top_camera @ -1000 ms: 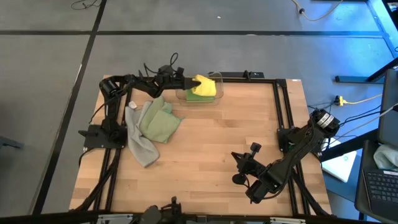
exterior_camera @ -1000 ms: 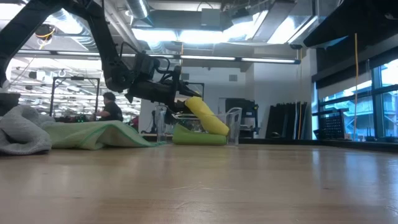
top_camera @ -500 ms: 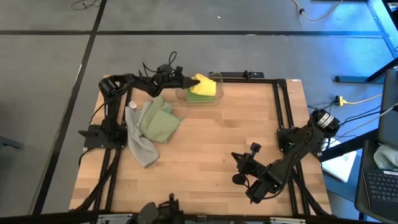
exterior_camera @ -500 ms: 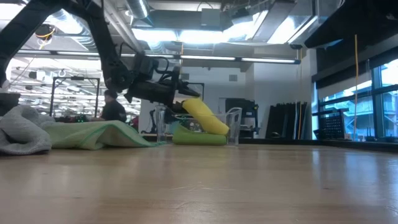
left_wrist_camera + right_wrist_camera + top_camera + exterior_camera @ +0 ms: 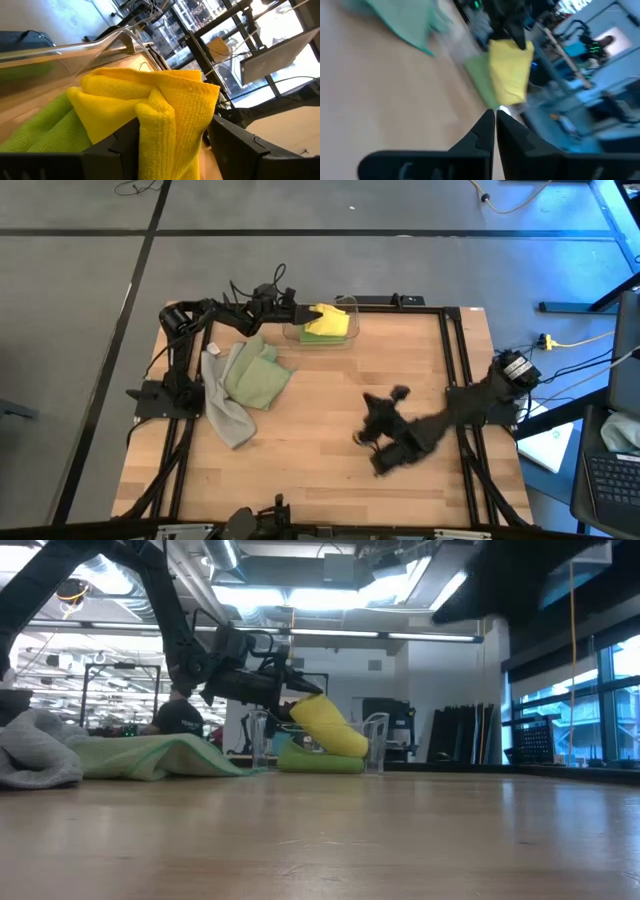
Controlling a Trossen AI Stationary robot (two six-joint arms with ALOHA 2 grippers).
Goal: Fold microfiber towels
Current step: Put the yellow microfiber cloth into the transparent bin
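From above, we see the left pincer [image 5: 303, 312] at the far edge of the bench [image 5: 340, 410], reaching into the clear bin [image 5: 345, 305], where the yellow towel [image 5: 326, 319] lies folded on top of the bright green towel [image 5: 318, 335]. The pale sage towel [image 5: 256, 375] and the grey towel [image 5: 224, 408] lie crumpled together near the left side, not folded yet. The right pincer [image 5: 372, 442] is blurred over the middle of the bench. In the low view, the yellow towel [image 5: 330, 726] leans at a slope against the green one [image 5: 320, 758], with the left pincer [image 5: 292, 692] at its upper end. In the left wrist view, the dark fingers [image 5: 116, 150] stand apart on both sides of the yellow roll [image 5: 155, 115]; whether they press the cloth we cannot tell, but we judge the grip to be loosened. To do this step well, we think the pincer should open fully and draw straight back, so no fibre catches and the fold does not spring open or slide off the green towel. In the right wrist view, the right pincer [image 5: 495, 131] has its fingers closed together, holding nothing, and looks toward the bin.
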